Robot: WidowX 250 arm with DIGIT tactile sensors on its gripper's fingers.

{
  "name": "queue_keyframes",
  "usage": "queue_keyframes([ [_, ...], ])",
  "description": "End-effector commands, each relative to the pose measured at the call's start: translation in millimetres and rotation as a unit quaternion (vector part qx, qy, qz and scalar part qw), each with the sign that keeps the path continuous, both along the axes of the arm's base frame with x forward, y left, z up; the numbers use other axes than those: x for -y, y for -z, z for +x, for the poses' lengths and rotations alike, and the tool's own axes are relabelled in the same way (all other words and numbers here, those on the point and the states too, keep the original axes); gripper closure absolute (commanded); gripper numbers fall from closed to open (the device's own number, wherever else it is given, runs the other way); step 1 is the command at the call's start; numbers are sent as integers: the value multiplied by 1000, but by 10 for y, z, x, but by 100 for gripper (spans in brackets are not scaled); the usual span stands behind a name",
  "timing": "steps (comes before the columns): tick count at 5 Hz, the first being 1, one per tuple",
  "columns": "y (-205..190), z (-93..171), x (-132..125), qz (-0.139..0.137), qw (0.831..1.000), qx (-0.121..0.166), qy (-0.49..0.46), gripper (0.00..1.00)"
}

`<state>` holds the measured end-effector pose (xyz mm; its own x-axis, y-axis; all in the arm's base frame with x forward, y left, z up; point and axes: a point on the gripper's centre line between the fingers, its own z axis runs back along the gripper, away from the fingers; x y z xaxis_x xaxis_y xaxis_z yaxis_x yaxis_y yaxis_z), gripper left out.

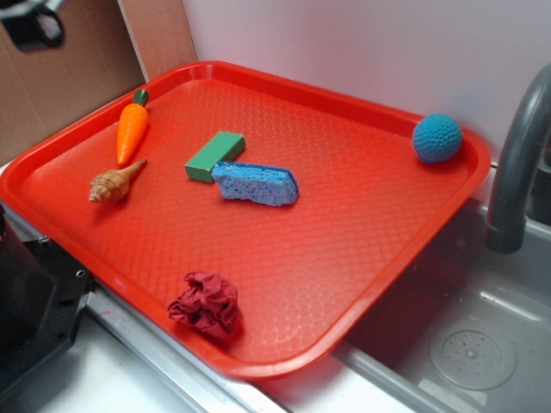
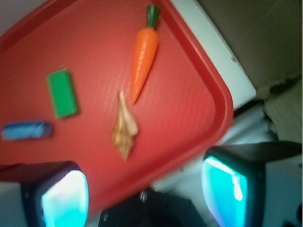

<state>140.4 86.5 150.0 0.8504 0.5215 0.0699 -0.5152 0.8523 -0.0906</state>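
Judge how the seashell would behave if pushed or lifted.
The seashell looks rigid and probably light. Its tapered cone shape would likely make it pivot or roll in an arc when pushed. Its thin tip may be fragile.

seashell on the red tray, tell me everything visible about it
The seashell is a tan and cream spiral conch, ribbed, hard-looking and seemingly intact. It lies on its side on the red tray near a long rim, broad end outward and thin spire toward the tray's middle. The spire is close beside the carrot tip; whether they touch is unclear. Nothing else touches it.
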Motion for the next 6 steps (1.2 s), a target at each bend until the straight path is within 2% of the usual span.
queue_keyframes([
  [1, 219, 90, -221, 35, 999, 26, -7, 0],
  [4, 219, 90, -221, 35, 999, 26, -7, 0],
  [5, 445, 369, -294, 48, 998, 39, -15, 0],
  [6, 708, 620, -324, 56, 998, 38, -21, 0],
])
